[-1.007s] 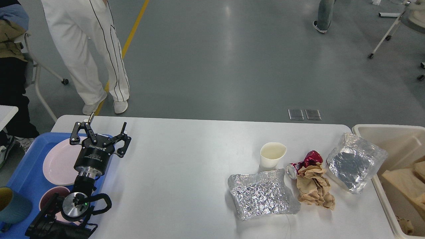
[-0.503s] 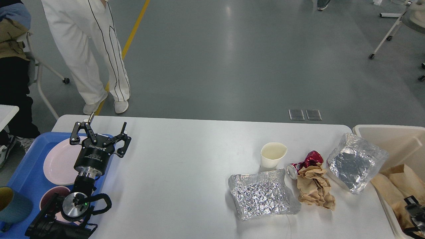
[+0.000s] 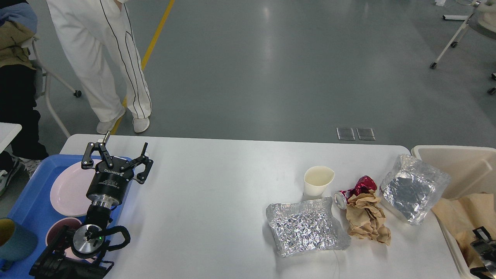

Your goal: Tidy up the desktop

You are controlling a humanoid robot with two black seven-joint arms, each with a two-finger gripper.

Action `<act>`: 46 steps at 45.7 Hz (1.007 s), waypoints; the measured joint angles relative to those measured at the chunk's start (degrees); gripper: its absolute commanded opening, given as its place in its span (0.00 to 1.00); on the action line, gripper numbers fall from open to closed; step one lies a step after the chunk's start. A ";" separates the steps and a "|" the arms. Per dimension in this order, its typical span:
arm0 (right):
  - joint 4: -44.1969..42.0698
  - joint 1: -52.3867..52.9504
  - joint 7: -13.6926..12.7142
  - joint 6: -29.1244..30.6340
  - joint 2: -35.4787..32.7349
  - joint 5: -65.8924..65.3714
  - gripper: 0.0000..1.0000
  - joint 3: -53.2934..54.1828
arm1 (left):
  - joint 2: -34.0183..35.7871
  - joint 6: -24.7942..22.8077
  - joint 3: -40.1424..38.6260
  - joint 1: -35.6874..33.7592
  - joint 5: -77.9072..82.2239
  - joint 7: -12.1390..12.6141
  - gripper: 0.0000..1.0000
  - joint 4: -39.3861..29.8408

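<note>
The white desktop (image 3: 217,182) holds litter on its right half: a white paper cup (image 3: 317,181), a crushed red can (image 3: 356,189), a crumpled brown paper wad (image 3: 366,219), a flat foil pouch (image 3: 306,226) and a second foil pouch by the bin. My left gripper (image 3: 118,151) is open and empty, hovering over the desktop's left edge beside the blue tray. My right gripper (image 3: 482,246) shows only partly at the bottom right, over the bin, next to a brown paper sheet (image 3: 461,209). Its fingers cannot be told apart.
A blue tray (image 3: 29,209) at the left holds a pink plate (image 3: 69,188), a pink bowl (image 3: 58,228) and a blue cup (image 3: 13,240). A beige bin (image 3: 453,155) stands off the right edge. A person in white trousers (image 3: 104,58) stands beyond the far left corner.
My right gripper has come into view at the bottom right over the bin, and the brown paper there has shifted. The left arm and the litter have not moved.
</note>
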 measured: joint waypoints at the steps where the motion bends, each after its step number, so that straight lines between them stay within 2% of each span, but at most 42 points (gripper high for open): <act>1: 0.03 0.00 0.00 0.00 -0.02 -0.04 1.00 -0.03 | 0.00 0.00 0.00 0.00 0.00 0.00 0.96 0.00; 12: 0.77 0.69 -0.19 0.54 -1.55 -0.90 1.00 -0.30 | 0.00 0.00 0.00 0.00 0.00 0.00 0.96 0.00; 24: 6.48 6.76 -0.40 1.88 -9.41 -4.06 1.00 -0.58 | 0.01 0.00 -0.03 0.00 0.00 0.00 0.96 0.00; 31: 12.40 14.10 -2.08 3.64 -14.51 -9.54 1.00 -0.56 | 0.02 0.00 -0.03 0.00 0.00 0.01 0.96 0.00; 37: 17.73 22.85 -4.21 8.69 -18.13 -16.06 1.00 -1.09 | 0.02 0.00 -0.03 0.00 0.00 0.01 0.96 0.00; 46: 25.66 39.03 -4.73 19.38 -19.33 -26.37 1.00 -8.15 | 0.01 0.00 -0.02 0.00 0.00 0.04 0.96 0.00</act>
